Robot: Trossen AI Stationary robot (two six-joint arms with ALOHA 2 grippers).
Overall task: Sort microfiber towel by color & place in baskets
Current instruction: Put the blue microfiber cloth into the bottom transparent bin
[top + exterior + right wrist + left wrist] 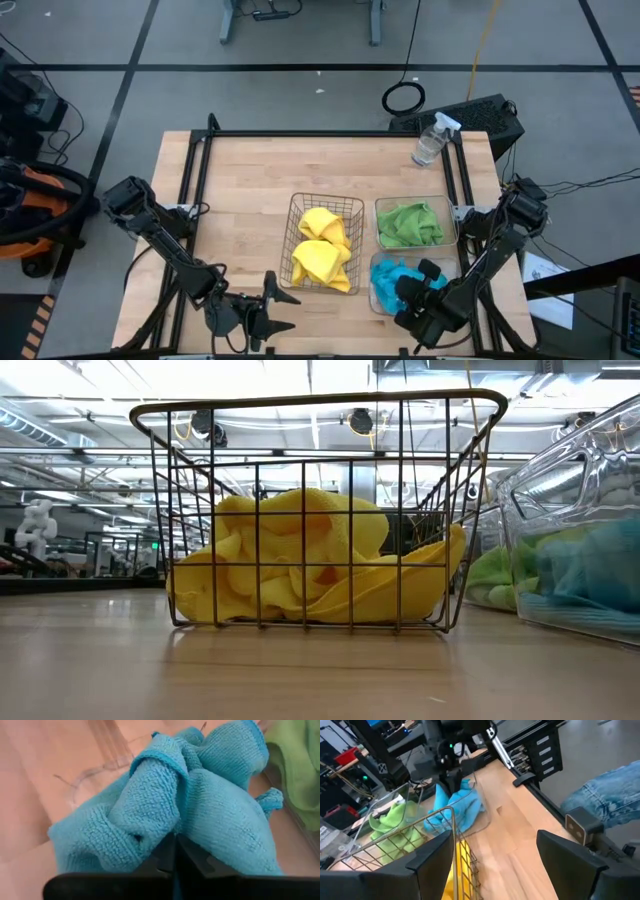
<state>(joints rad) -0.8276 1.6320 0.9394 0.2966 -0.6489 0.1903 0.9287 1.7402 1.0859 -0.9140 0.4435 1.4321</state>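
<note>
- Right gripper: fingers pressed together, pinching a fold of the blue towel, with the bunched cloth piled just ahead of the tips.
- Towel mass heaped forward of the pinch, folds running away from the fingers; no clear long axis, a crumpled lump.
- Around the pinch: near clear tub, holding the blue towel; gripper directly over it in the high view.
- Just beyond that tub, away from the fingers: second clear tub with the green towel.
- Beside both tubs: wire basket holding yellow towels.
- Left gripper: fingers spread wide, holding nothing, near the table's front edge, just short of the wire basket and well apart from the blue towel.
- Judged: right arm far nearer the blue towel; coming move turns on whether to release into the tub below.
- Spray bottle far across the table, clear of the work.
</note>
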